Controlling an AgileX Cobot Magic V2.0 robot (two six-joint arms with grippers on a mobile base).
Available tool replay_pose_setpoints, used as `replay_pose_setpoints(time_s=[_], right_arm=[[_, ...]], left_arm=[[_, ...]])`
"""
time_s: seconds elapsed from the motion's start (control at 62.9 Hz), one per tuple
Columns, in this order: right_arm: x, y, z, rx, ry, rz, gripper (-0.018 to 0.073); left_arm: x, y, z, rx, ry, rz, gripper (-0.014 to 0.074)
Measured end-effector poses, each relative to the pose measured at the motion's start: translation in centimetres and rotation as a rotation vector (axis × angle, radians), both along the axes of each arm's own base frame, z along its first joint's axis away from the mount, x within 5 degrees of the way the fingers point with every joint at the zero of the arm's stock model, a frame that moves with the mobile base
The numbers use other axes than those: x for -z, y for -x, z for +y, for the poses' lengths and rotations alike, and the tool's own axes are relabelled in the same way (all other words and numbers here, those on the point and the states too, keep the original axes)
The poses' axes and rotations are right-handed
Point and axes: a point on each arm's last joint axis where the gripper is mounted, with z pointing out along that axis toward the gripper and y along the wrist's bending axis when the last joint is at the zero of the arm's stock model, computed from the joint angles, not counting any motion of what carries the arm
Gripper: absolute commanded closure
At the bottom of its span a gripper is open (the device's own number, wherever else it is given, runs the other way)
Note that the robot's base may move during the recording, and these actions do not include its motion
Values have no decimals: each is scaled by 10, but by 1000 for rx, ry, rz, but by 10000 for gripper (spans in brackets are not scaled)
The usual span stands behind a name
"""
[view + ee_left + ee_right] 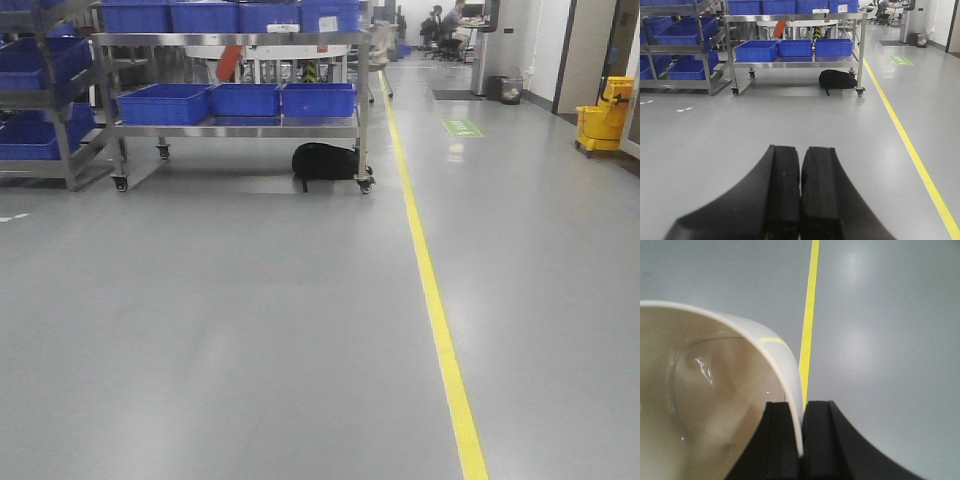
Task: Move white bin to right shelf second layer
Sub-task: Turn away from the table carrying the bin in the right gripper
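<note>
above the grey floor (890, 340), my right tool (801, 440) clamps the rim of the white bin (705, 390), my left tool (800, 200) pressed together.

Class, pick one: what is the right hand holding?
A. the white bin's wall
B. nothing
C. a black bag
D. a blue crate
A: in the right wrist view the right hand is shut on the wall of the white bin.
</note>
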Motion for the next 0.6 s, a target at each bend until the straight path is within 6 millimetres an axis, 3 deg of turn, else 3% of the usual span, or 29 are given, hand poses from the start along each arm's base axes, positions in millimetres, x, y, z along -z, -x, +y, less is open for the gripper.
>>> replay_pose_setpoints(time_s=[0.604], right_arm=[[0, 0, 0, 0, 0, 0, 504]], left_arm=[[0, 0, 0, 0, 0, 0, 512]])
